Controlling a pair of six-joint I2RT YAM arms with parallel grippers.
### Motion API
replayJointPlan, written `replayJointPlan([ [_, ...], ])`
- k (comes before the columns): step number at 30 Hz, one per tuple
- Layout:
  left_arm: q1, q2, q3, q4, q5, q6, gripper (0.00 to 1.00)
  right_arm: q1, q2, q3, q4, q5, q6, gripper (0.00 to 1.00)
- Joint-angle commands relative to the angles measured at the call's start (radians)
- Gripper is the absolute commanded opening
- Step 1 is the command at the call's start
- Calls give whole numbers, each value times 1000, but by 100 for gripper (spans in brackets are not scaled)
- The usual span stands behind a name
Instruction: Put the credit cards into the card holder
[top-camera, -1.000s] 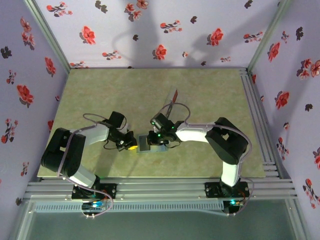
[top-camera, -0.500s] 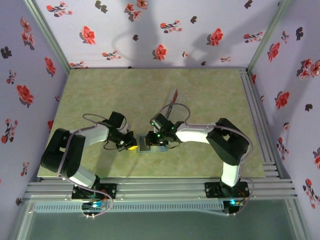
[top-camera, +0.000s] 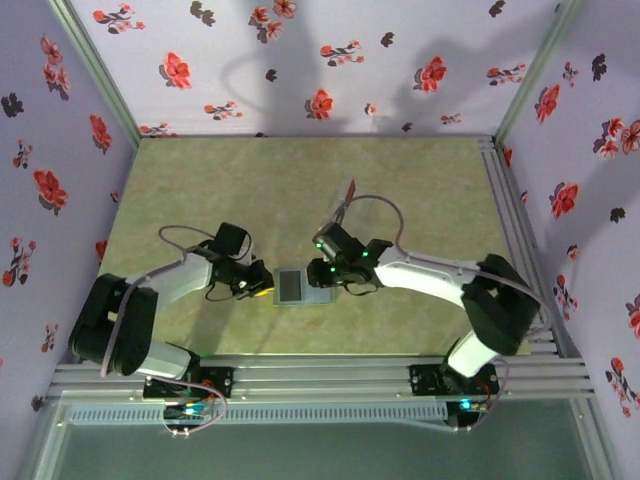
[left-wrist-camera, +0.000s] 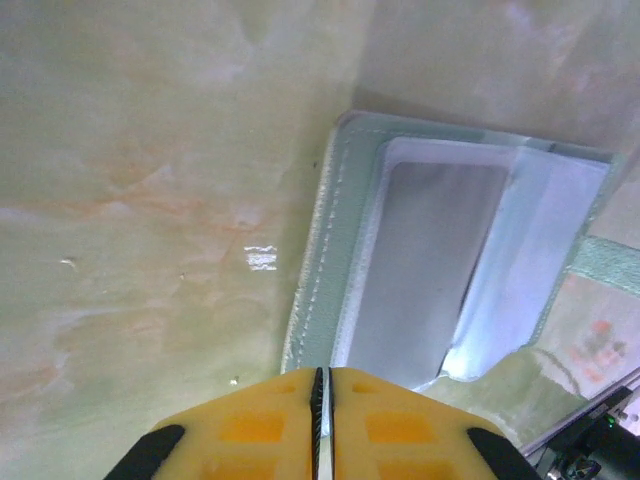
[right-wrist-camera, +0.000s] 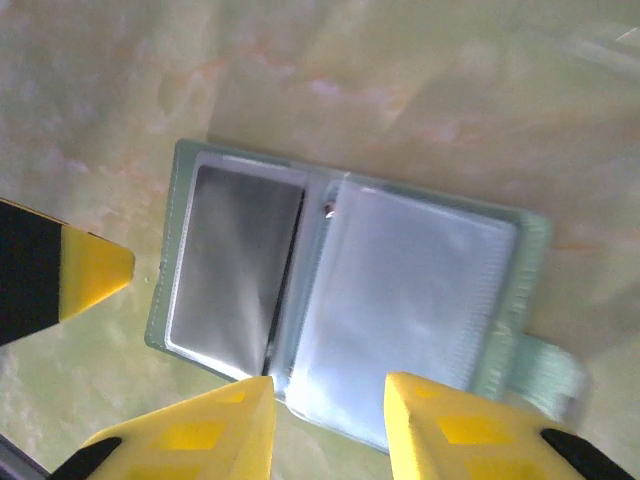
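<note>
The card holder lies open and flat on the table between my two grippers. It is grey-teal, with a grey panel on one side and clear sleeves on the other. My left gripper is shut, only a hairline slit between its yellow fingers, its tips at the holder's left edge. It sits just left of the holder in the top view. My right gripper stands open at the edge of the clear sleeves, holding nothing. A red card lies farther back, behind the right arm.
The table is a pale green mat with floral walls on three sides. Metal rails run along its right and near edges. The right arm's cable loops over the mat near the red card.
My right gripper has opened and drawn back to the right, uncovering the open holder. The right arm's elbow has swung out to the right. The left gripper has stayed beside the holder.
</note>
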Motion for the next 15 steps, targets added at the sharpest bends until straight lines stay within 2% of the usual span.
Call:
replayJointPlan([
  [1, -12, -73, 23, -62, -68, -4, 15, -39, -161, 2, -65, 175, -65, 39],
  [4, -13, -120, 62, -141, -124, 20, 16, -138, -244, -14, -53, 195, -51, 51],
  [7, -15, -171, 66, -144, -170, 23, 19, -270, -247, -6, -46, 132, -13, 61],
  [12, -22, -185, 122, -141, -195, 9, 26, -392, -149, 84, -46, 69, 23, 75],
  [15, -25, -201, 110, -112, -229, 2, 29, -425, -49, 150, -20, 44, 49, 77],
])
